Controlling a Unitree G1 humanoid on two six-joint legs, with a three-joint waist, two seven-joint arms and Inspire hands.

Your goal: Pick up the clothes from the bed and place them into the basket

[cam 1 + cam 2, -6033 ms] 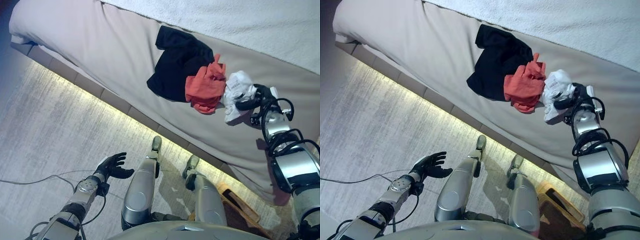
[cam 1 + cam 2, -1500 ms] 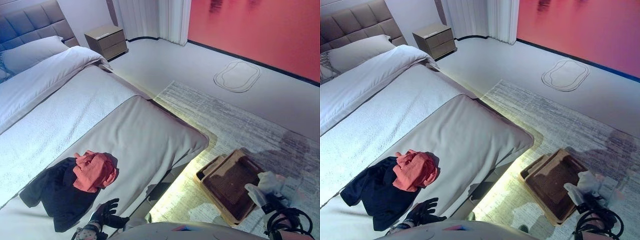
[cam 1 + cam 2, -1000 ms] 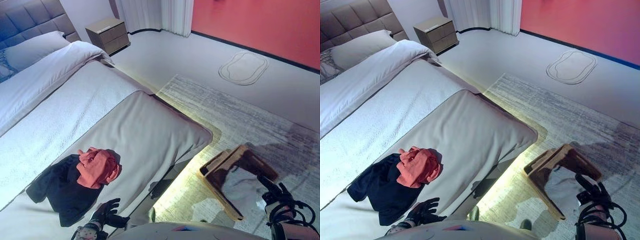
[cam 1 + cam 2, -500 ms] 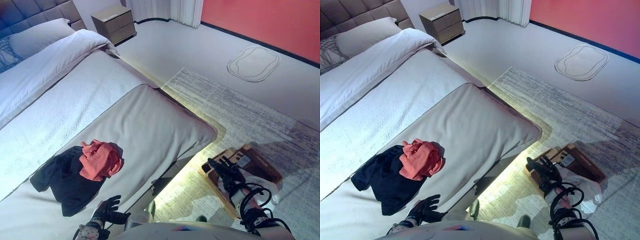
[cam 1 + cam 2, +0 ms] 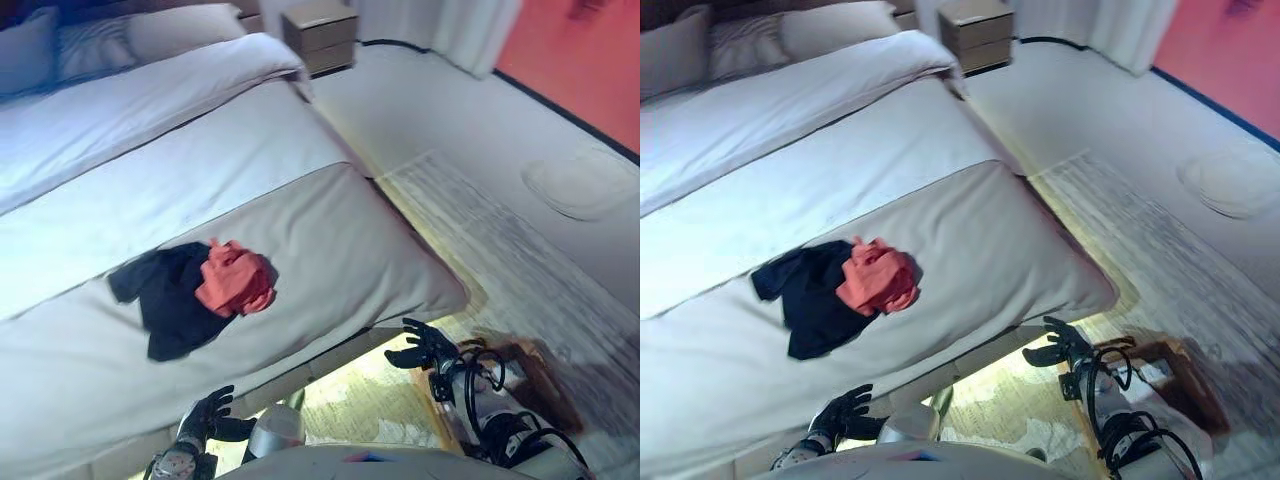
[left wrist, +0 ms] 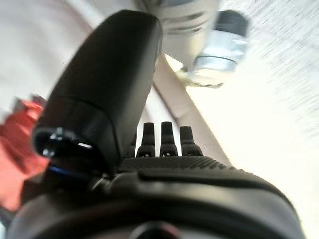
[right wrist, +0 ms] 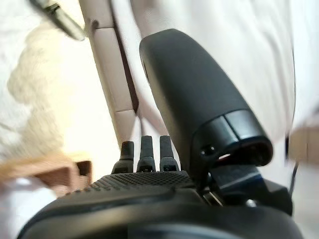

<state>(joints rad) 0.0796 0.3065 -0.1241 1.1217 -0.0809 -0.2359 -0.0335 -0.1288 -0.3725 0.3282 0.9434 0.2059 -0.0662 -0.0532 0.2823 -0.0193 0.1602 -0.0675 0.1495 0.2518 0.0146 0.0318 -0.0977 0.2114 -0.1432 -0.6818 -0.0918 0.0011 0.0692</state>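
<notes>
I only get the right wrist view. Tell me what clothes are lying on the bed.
Observer: Two pieces lie on the bed: a black garment with an orange-red garment bunched on its edge.
Operator: Report the left hand.
Observer: The left hand is open and empty, low beside the bed's near edge.
Operator: Now place the basket for me.
Observer: The basket stands on the rug beyond the right arm. The right hand is open between it and the bed.
</notes>
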